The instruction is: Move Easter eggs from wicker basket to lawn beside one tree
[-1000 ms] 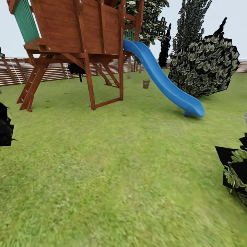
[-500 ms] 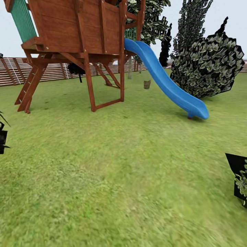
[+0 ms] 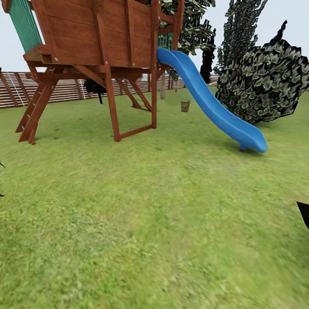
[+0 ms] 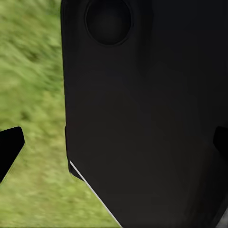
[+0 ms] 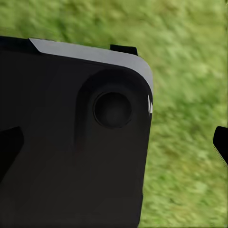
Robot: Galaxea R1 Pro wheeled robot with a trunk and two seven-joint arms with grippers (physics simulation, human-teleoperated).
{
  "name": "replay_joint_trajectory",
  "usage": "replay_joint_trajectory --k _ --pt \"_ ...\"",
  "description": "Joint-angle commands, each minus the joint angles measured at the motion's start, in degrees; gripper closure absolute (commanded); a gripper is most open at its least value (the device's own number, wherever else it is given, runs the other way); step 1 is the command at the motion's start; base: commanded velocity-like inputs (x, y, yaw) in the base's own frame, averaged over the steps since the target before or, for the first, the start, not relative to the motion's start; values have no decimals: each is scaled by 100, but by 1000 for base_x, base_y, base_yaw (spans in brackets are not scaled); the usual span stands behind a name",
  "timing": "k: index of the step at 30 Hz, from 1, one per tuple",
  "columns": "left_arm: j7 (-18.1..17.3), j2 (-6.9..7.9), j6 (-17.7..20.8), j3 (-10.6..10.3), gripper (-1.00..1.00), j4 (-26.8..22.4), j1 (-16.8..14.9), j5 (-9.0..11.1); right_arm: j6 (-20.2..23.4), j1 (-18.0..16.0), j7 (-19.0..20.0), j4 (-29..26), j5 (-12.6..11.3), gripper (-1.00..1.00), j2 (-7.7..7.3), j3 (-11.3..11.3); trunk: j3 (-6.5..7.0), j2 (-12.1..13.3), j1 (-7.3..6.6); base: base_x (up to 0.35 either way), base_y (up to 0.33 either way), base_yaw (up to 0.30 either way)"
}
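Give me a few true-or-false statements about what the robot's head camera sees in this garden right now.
1. The slide on the wooden playset is blue. True.
2. The slide's foot rests on a paved path. False: it ends on the lawn.
3. A slatted wooden fence runs behind the playset. True.
4. The big leafy bush stands left of the playset. False: it stands to the right, beyond the slide.
5. The small brown object far off on the grass lies in front of the playset's ladder. False: it sits beside the slide, too small to identify.
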Motion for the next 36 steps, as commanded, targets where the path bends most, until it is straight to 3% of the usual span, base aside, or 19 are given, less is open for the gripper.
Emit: replay_joint_trajectory --k 1,9,25,36 --pt "0 -2 -3 21 -100 1 -2 6 -17 -3 -3 4 49 -100 -1 -5 -5 -2 3 327 94 0" --pt "0 -2 -3 21 -100 1 -2 5 -20 -3 -3 4 50 -100 0 1 -5 -2 3 327 94 -31" --pt "0 -2 -3 21 -100 2 -2 7 -20 -3 6 4 50 -100 -5 2 -5 -2 3 327 93 -249" --pt "0 -2 -3 21 -100 1 -2 5 -20 -3 6 4 50 -100 0 2 -5 -2 3 327 93 -16"
